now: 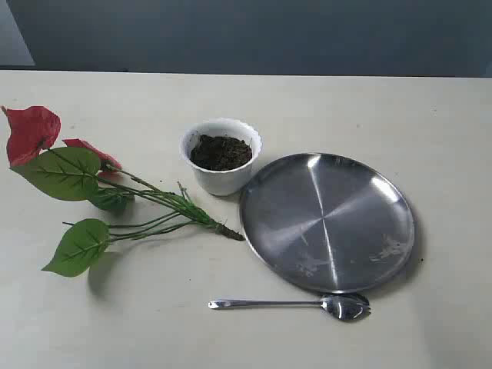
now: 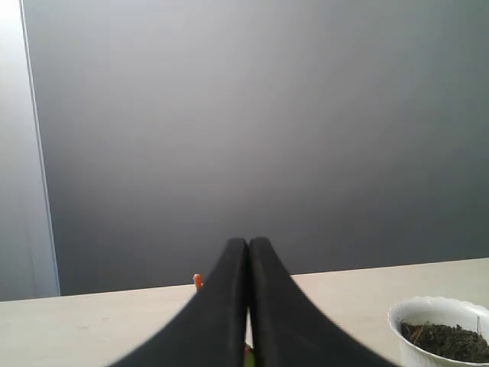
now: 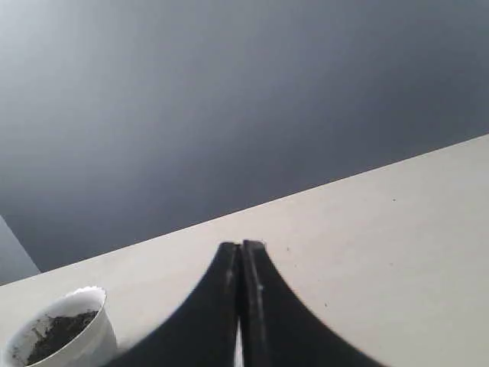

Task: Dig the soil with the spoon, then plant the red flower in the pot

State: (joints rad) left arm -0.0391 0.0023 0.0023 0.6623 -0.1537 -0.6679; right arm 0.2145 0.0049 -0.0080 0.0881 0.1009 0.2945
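Observation:
The white scalloped pot (image 1: 221, 157) stands mid-table with dark soil (image 1: 221, 151) in it. Left of it the red flower (image 1: 84, 173) lies flat, red blooms far left, brown base (image 1: 230, 231) pointing at the plate. The silver spoon (image 1: 292, 304) lies near the front, bowl to the right. Neither arm shows in the exterior view. My left gripper (image 2: 248, 243) is shut and empty; the pot (image 2: 442, 330) and soil (image 2: 448, 341) sit off to one side, and an orange-red flower tip (image 2: 198, 280) peeks beside a finger. My right gripper (image 3: 241, 246) is shut and empty above the table, the pot (image 3: 65, 332) off to its side.
A large round steel plate (image 1: 327, 221) lies right of the pot, its near rim just behind the spoon's bowl. The pale table (image 1: 430, 115) ends at a dark grey wall (image 1: 254, 34) at the back.

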